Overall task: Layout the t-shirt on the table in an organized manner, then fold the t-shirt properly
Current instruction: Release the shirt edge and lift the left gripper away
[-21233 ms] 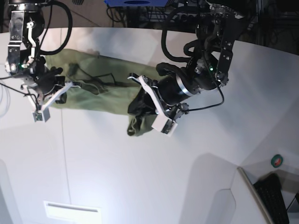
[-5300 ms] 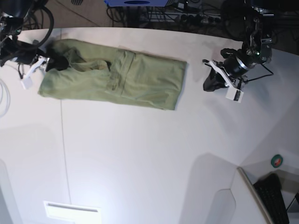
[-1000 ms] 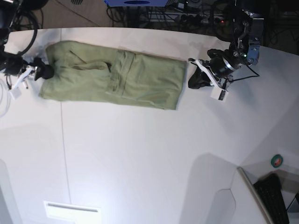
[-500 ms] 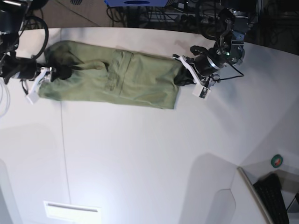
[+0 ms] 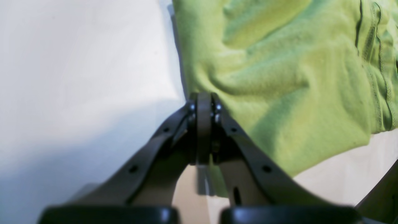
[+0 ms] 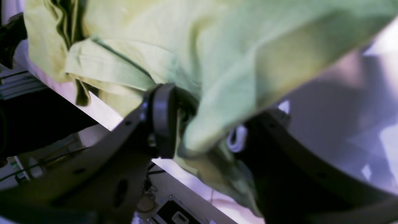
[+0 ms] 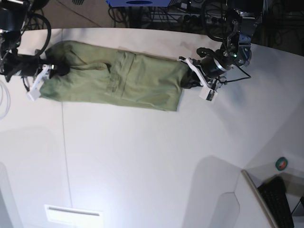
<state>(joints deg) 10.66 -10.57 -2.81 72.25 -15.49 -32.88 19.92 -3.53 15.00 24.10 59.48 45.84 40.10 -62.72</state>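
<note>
Lying along the far side of the white table (image 7: 142, 156), the olive t-shirt (image 7: 118, 80) runs lengthwise left to right in the base view. The left gripper (image 5: 203, 102) is pinched tight on its edge. The right gripper (image 6: 199, 124) straddles a cloth fold, jaws partly closed around it.

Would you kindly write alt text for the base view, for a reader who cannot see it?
An olive-green t-shirt lies stretched in a long band across a white table. The left gripper meets its one end and the right gripper the other.
</note>
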